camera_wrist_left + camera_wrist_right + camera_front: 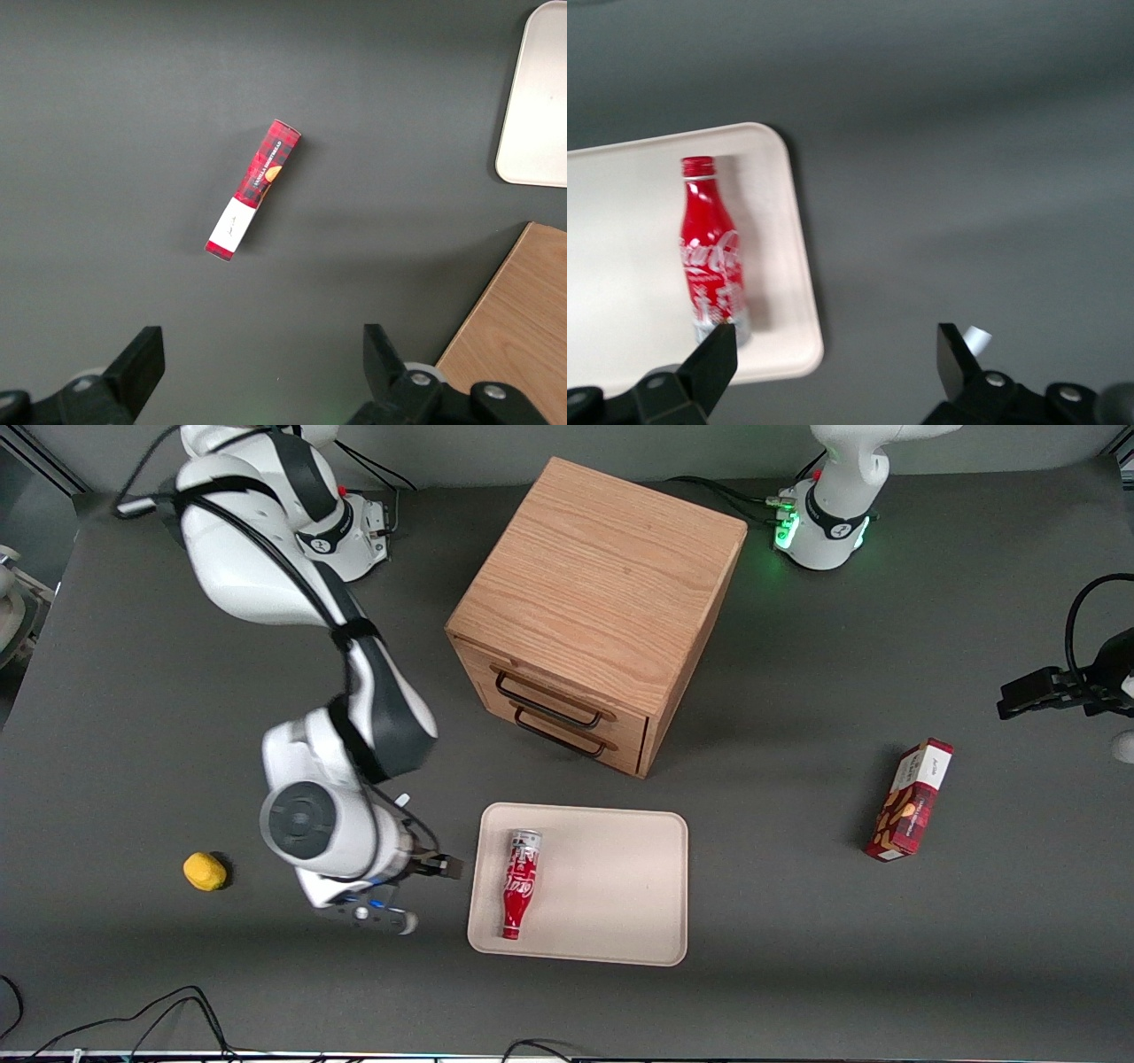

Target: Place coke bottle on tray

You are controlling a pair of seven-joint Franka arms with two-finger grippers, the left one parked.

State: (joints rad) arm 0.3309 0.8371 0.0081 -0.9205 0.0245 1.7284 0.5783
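- Dark grey matting covered the table (133, 717), with cables trailing along the edge nearest the front camera.
- On it lay the tray (620, 877), flat, in front of the cabinet's drawers.
- The bottle (519, 883) lay on its side inside the tray, close to the rim at the working arm's end, cap pointing toward the front camera and silvery base toward the cabinet.
- In the right wrist view the bottle (710, 252) lay parallel to the tray's (620, 266) short rim, apart from it.
- The gripper (423, 868) hung over bare table just beside the tray's short rim, not touching tray or bottle.
- Its fingers (713, 363) were spread wide with nothing between them.
- The cabinet (594, 602), a wooden cube with two dark-handled drawers, stood farther from the front camera than the tray.
- A small yellow object (205, 871) sat on the table toward the working arm's end, well apart from the tray.
- A red box (912, 799) lay toward the parked arm's end, also well apart from the tray.
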